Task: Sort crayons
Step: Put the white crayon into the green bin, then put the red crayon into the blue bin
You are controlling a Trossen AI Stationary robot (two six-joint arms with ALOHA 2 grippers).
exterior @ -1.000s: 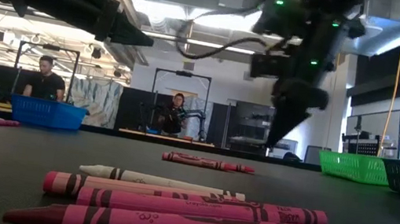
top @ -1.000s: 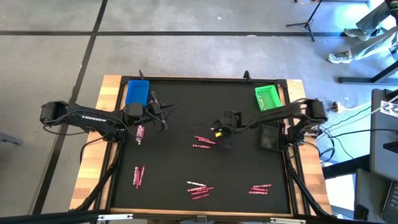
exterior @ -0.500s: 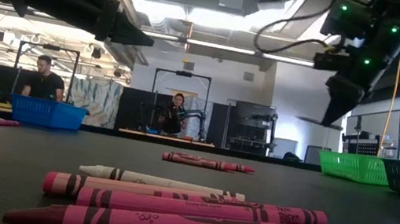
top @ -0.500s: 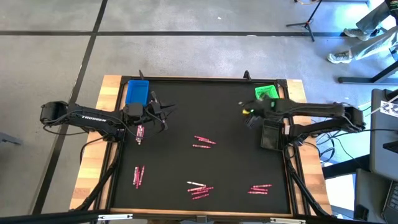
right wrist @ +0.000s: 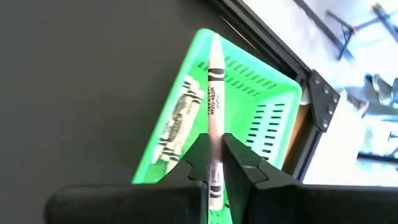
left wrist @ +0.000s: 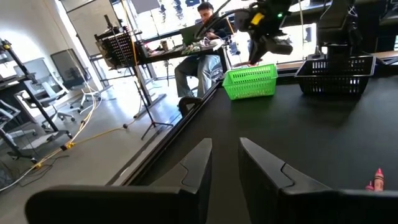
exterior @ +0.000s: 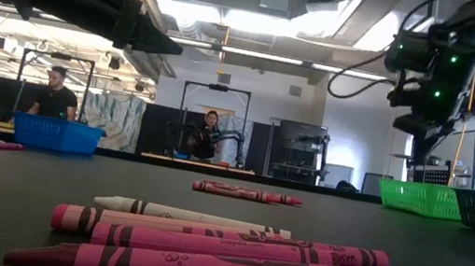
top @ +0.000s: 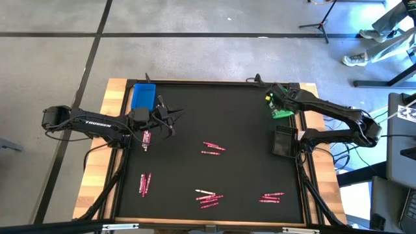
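- The left gripper has not moved over the last second: it hangs over the upper left of the mat, just right of the blue tray. Its fingers sit a narrow gap apart with nothing between them.
- Pink crayons lie in small clusters at centre, lower left, bottom centre and lower right, one pale stick among the bottom group; all are well apart, leaving wide bare mat between them.
- The right gripper has swung from mid-mat to the upper right and now hangs over the green tray, clamped on a white crayon.
- That tray already holds several pale crayons; by my reading, a drop comes next.
- The tray sits close to the table's top-right frame, so room there is tight.
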